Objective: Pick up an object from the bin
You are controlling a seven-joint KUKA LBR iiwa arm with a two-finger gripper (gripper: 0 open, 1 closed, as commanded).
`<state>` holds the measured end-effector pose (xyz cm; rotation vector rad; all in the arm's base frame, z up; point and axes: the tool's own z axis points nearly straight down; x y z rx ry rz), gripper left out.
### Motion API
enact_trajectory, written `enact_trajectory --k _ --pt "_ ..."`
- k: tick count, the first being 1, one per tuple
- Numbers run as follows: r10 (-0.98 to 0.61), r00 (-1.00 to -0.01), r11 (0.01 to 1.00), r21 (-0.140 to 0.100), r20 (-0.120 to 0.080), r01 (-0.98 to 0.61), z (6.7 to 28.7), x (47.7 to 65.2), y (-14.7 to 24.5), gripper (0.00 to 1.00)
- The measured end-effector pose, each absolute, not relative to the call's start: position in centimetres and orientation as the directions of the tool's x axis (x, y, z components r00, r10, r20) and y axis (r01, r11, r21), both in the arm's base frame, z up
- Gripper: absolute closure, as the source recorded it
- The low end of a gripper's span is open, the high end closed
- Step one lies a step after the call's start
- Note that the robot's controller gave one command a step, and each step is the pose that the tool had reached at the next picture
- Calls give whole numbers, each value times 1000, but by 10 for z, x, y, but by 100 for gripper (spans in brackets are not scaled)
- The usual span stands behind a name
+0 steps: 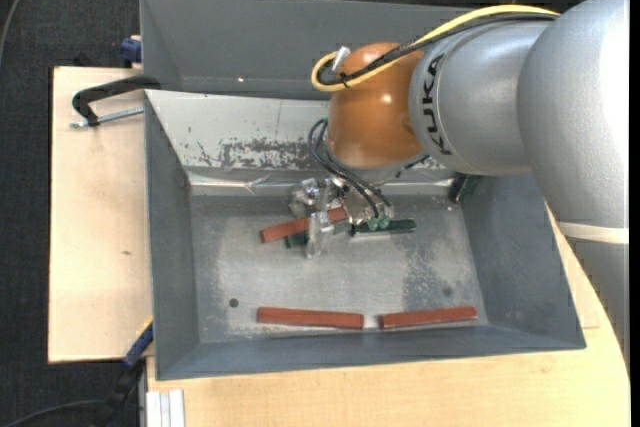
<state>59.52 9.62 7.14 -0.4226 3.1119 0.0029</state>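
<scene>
gripper [318,227] low over red-brown stick [278,234], centre of bin [165,245]; spread or pinched, cannot tell. stick looks light, stiff, thin: pinch across its middle.

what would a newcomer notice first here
The big silver arm with its orange cover reaches in from the right, its gripper low over a short red-brown stick mid-bin. Two longer red-brown sticks lie end to end along the near wall of the grey bin, and a small green piece lies just right of the gripper.
</scene>
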Motion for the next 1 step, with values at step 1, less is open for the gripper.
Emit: enact_trajectory --k 1 --pt "-557 -831 831 -4 -12 -557 200 592 99 100"
